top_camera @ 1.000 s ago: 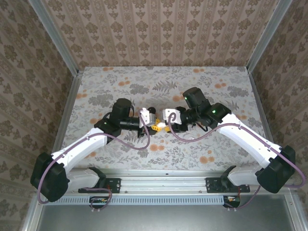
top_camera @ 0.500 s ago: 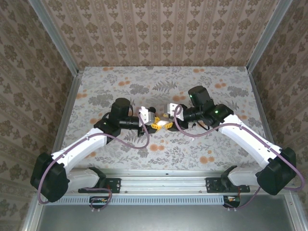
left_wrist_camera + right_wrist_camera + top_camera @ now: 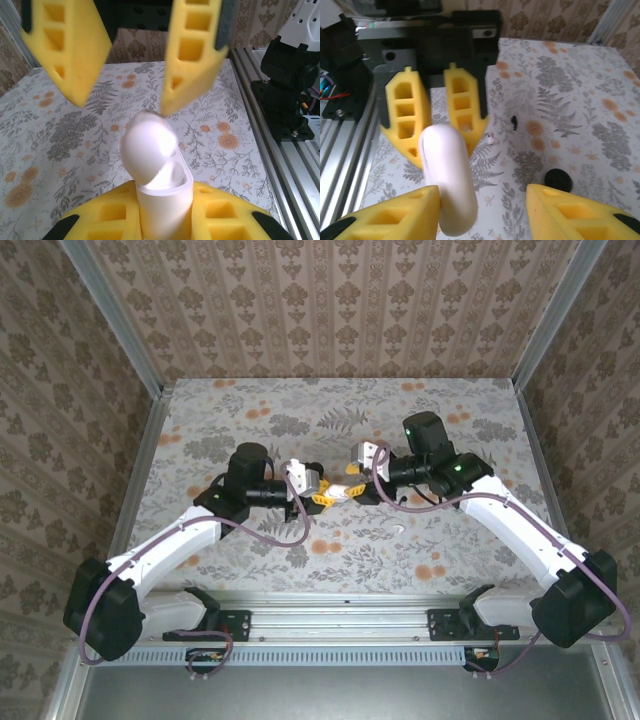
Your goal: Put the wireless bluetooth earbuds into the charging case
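The white charging case stands upright in my left gripper, which is shut on its lower half. Its lid is swung partly open, and the hollow beneath looks white, with nothing black in it. My right gripper is open, and the case rises beside its left finger. In the left wrist view its yellow fingers hang spread above the case. One tiny black earbud lies on the table beyond the case. The second earbud is hidden.
A flat black round disc lies on the floral table near my right gripper's right finger. A tiny pale piece sits close to the black earbud. The metal rail and arm bases line the near edge.
My right gripper has drawn back from the case, up and to the right, and its fingers are spread. The left gripper has kept its hold on the case in about the same place.
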